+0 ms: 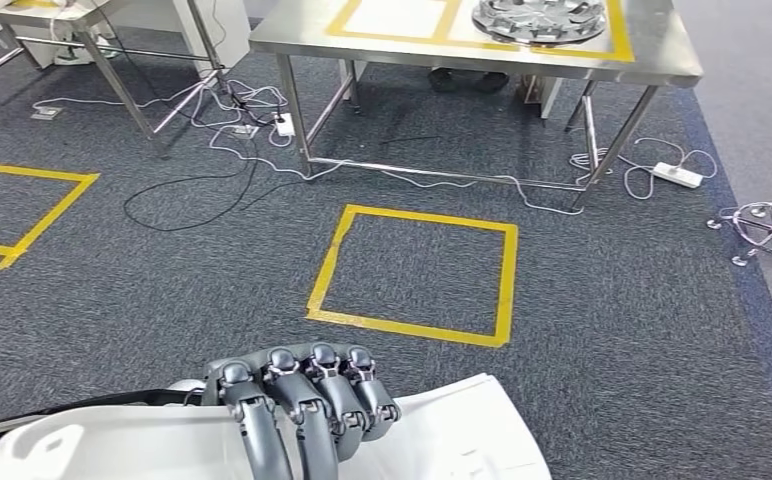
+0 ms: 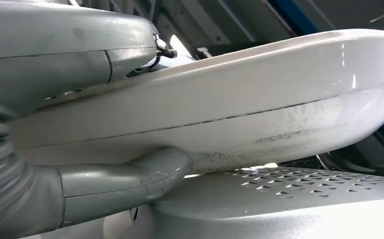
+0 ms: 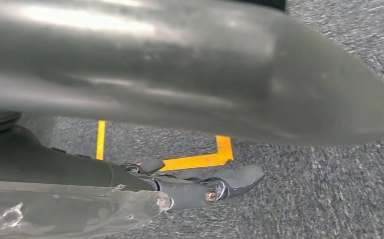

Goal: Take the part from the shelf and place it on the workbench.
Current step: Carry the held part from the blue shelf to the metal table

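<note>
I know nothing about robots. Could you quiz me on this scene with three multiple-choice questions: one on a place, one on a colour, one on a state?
1. Where is the grey round part?
A. on the table
B. on the carpet
C. on a chair

2. What colour is the tape square on the carpet?
A. red
B. yellow
C. blue

3. What is the left robot hand doing?
A. hanging empty
B. holding a white part
C. pointing upward

Answers:
1 A: it lies on the table top ahead, inside a taped outline.
2 B: all four strips are yellow.
3 B: its fingers curl over the white part's edge.
</note>
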